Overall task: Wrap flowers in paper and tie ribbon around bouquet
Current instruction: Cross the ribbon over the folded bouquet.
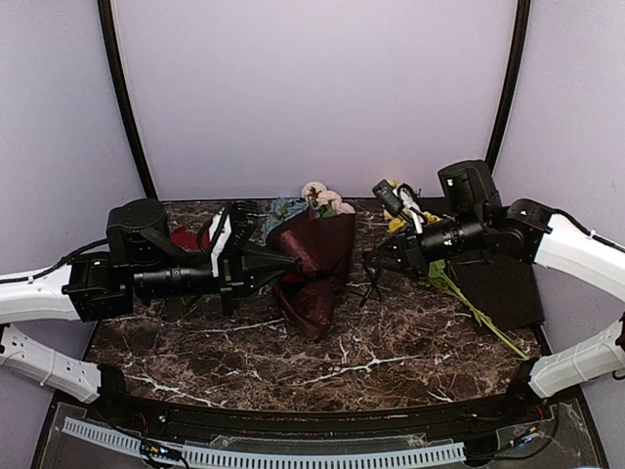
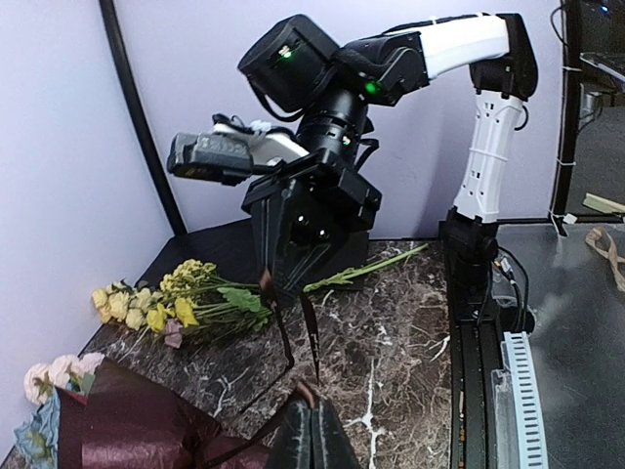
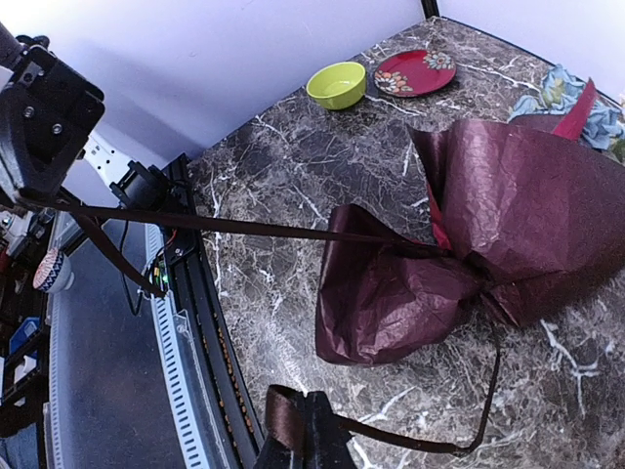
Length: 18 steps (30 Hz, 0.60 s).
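Crinkled burgundy-paper cone bouquet (image 1: 314,269) lies on marble bench (image 1: 410,362) between my left end effector (image 1: 291,262) and right end effector (image 1: 373,258); both clenched on thin dark ribbon (image 3: 244,228).

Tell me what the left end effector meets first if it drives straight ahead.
Probably the ribbon strands dangling from the right end effector, then that end effector itself. The bouquet seems low and to one side, though height is unclear.

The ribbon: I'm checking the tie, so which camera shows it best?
Right wrist view: the ribbon runs taut to the pinched waist of the bouquet, a second strand curving below. Left wrist shows only thin dangling strands; the top view barely shows it.
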Available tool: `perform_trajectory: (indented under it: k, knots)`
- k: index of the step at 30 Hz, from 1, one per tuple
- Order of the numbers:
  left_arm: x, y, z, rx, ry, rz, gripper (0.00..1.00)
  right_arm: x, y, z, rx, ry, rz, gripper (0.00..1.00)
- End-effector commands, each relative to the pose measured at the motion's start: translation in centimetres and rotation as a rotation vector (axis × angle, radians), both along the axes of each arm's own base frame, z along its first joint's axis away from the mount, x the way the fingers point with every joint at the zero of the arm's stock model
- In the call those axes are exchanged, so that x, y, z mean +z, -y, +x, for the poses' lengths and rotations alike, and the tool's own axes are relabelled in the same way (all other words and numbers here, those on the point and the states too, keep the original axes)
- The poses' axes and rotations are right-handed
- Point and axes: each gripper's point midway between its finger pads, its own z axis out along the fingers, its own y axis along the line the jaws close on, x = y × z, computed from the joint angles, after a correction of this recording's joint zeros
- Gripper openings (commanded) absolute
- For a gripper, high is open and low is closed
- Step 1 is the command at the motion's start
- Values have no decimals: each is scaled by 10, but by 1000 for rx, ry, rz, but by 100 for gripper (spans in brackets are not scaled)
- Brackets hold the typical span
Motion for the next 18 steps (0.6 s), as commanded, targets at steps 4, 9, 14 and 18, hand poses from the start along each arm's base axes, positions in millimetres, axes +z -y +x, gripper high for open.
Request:
perform_trajectory:
  k: [4,9,14,18]
  knots:
    - [47,9,-35,-124,133,-87,0,-9,29,-14,-85,-18,-43,0]
    - [63,5,-30,-83,147,-115,0,-41,67,25,-364,0,-246,48]
    - [51,17,-23,-73,133,-65,0,-61,78,51,-467,17,-386,76]
    - [50,18,-18,-47,136,-66,0,-47,29,28,-231,-2,-233,70]
